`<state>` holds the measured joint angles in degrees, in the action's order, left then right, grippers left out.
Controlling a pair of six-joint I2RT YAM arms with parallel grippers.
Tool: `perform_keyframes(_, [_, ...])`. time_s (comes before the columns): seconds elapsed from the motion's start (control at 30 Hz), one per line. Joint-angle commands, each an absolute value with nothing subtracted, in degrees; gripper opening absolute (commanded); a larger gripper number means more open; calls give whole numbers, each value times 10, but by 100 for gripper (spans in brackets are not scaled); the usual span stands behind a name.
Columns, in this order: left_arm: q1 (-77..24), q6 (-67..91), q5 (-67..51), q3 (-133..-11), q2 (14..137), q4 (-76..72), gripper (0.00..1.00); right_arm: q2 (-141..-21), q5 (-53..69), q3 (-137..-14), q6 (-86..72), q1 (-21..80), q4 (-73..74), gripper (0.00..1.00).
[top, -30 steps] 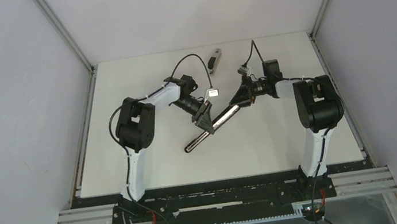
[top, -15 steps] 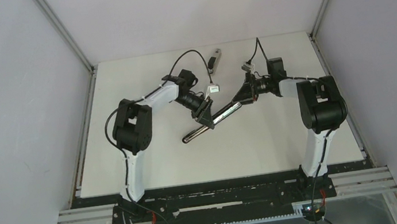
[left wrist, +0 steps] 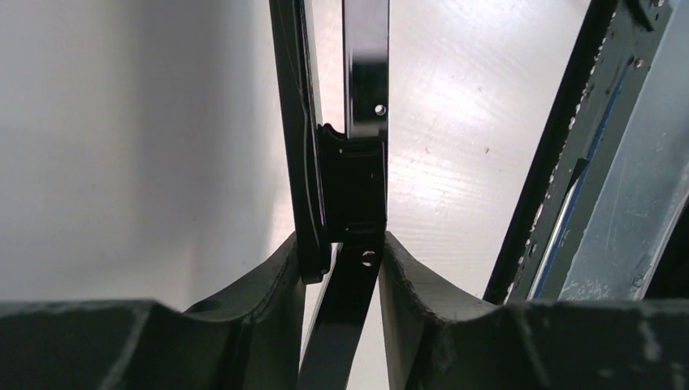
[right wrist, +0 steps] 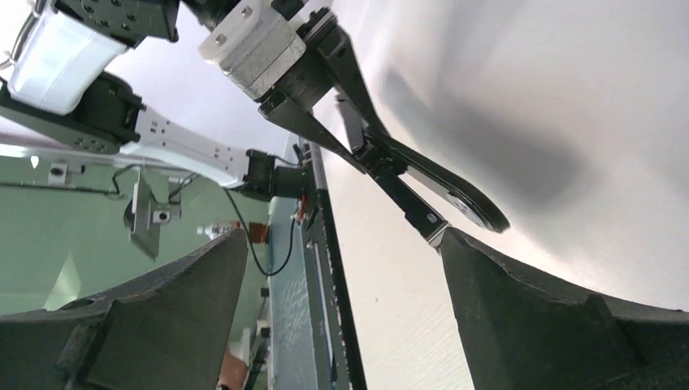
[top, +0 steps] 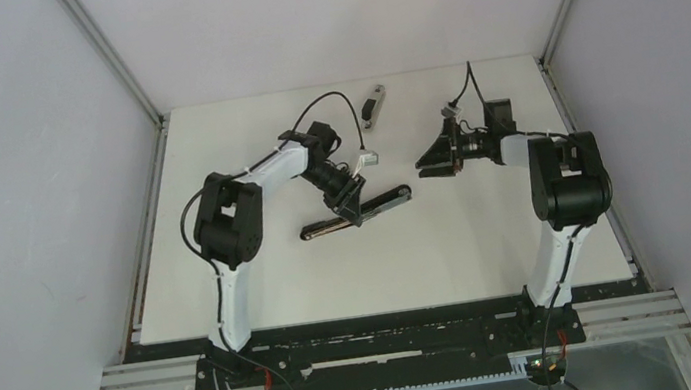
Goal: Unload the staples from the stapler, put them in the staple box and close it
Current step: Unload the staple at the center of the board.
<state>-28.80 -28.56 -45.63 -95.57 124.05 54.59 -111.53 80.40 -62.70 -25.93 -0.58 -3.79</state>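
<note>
Top external view: no loose staples show. Any that remain are judged to sit inside the stapler [top: 325, 226], a long black one opened out nearly straight, at mid-table, slightly left of centre. A staple strip would likely be very light, thin and slick, and quick to snap at its joints. It is best pinched gently across its long sides, near the middle. The stapler looks stiff but hinged, so a free arm could swing.

Left wrist view shows a shiny metal rail [left wrist: 366, 57] beside a black arm of the stapler; whether staples lie in the rail cannot be told.

The left gripper [top: 356, 210] is clamped on the stapler close to where its two arms join, fingers [left wrist: 244, 309] pressing both sides. The right gripper [top: 430, 160] hangs to the right, apart from the stapler, jaws spread wide, holding nothing. Below is a white table [top: 490, 247].
</note>
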Motion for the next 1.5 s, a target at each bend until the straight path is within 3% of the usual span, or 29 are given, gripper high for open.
perform_keyframes(0.0, [-281, -290, -453, -954, 1191, 577, 0, -1103, 782, -642, -255, -20, -40, 90])
perform_keyframes(0.33, [-281, -270, -401, -950, 1178, 547, 0, -1095, 768, -642, -239, -31, -27, 94])
perform_keyframes(1.47, [-418, -246, 127, -702, 1046, 196, 0, -1070, 761, -642, -231, -52, -14, 97])
